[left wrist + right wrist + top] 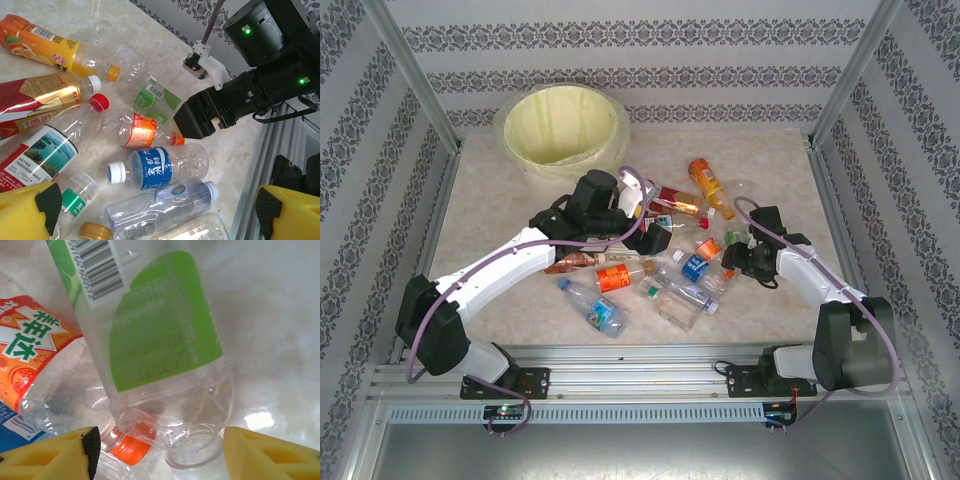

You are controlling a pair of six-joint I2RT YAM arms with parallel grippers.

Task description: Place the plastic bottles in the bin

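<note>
1. The green-label bottle [160,340] is lying on the table [490,230], well apart from the bin [512,128]; its long axis is being seen running straight away from the right gripper [160,455].
2. Its neck end is being straddled by spread pads [270,455]; contact cannot be told.
3. The left gripper [160,210] is being held wide over other bottles [150,167], farther off.

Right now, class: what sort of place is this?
Probably a robotics lab test cell: aluminium frame, patterned wall panels enclosing the table, left arm and right arm bolted at its near edge.
</note>
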